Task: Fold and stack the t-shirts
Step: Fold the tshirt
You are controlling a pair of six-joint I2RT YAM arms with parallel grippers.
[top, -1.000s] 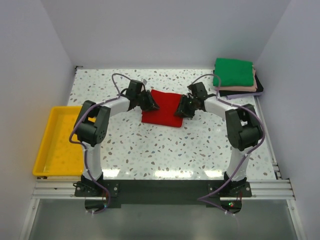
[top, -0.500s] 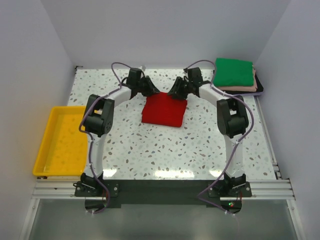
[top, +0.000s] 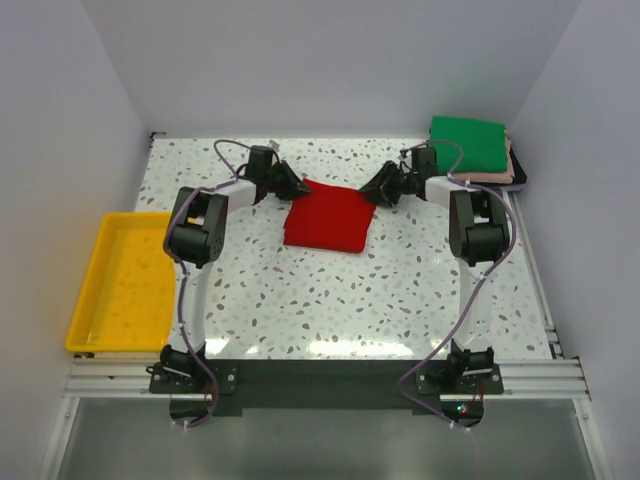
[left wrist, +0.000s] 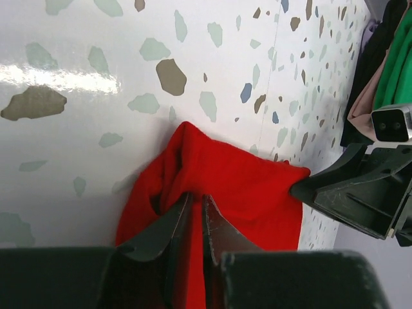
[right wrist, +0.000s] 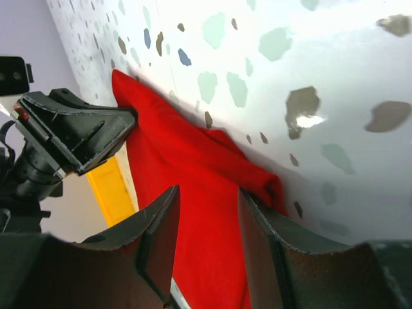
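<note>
The bright red t-shirt (top: 328,220) lies folded mid-table. My left gripper (top: 293,186) is at its far left corner. In the left wrist view the gripper (left wrist: 196,197) is shut on a fold of the red shirt (left wrist: 251,187). My right gripper (top: 373,189) is at the far right corner. In the right wrist view it (right wrist: 208,190) is open, its jaws astride the red cloth (right wrist: 174,158) without gripping it. A stack of folded shirts with the green one (top: 467,143) on top sits at the back right; pale pink (top: 505,176), lavender and dark ones show beneath.
A yellow plastic tray (top: 95,300) stands at the table's left edge. White walls close in the back and both sides. The stack sits close behind the right arm's wrist (top: 440,186).
Both grippers went from the shirt's sides to its far edge, then spread apart and lowered to the far corners. The shirt's far edge now lies a little wider.
</note>
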